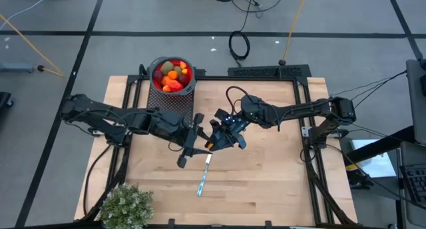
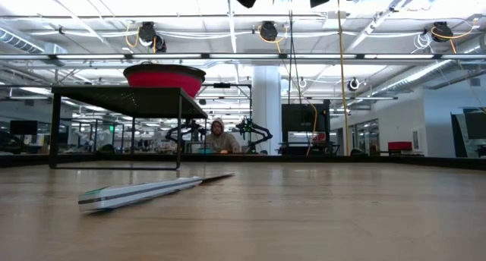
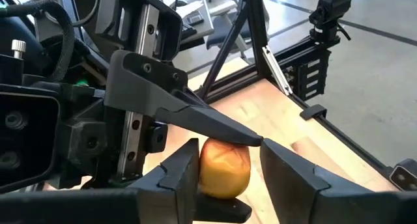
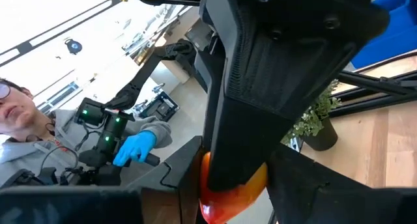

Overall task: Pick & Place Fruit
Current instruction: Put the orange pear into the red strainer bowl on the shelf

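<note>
Fruit, one orange-yellow piece, sat between the fingers of both grippers at once, held aloft mid-table: the left gripper flanked it with jaws slightly parted, and the right gripper closed on it from the other side (whose grip carried it I could not tell). This looked like a handover, the remaining fruit already piled in the red bowl on the mesh stand. Next, one gripper needed to clamp before the other let go.

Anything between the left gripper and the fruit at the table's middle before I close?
Nothing visible. The fruit sits inside the open left gripper, with a small gap on one side. The right gripper grips the same fruit from the opposite side, with one of its fingers lying across the top.
</note>
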### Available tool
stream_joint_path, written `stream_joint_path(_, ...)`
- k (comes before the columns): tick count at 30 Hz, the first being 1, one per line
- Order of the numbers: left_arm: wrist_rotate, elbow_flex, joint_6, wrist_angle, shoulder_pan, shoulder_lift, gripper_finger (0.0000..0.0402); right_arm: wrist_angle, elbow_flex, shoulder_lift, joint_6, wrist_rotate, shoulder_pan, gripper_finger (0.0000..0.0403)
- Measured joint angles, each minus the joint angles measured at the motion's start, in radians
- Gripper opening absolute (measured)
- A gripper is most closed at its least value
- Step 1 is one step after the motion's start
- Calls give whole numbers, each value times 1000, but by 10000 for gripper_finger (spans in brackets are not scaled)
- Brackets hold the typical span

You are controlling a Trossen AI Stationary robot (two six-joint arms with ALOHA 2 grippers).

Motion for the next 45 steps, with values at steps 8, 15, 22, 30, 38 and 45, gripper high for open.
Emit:
stream_joint_path(8, 1, 0, 12, 2, 2, 0, 117, 0, 0, 0, 0, 2, 5, 137)
stream_joint_path(15, 3, 0, 12, -3, 2, 0, 84, -1, 0, 0, 0, 0, 5, 137)
stream_joint_path(22, 4, 0, 3, -6, 2, 0, 82, -1, 0, 0, 0, 0, 5, 139)
stream_joint_path(30, 11, -1, -7, -12, 0, 0, 83, -1, 1, 0, 0, 1, 3, 159)
stream_joint_path(38, 8, -2, -15, -33, 1, -10, 84, -35, 1, -2, -1, 2, 3, 177)
stream_joint_path(45, -72, -2, -64, -136, -3, -65, 85, -60, -22, -2, -26, 5, -4, 174)
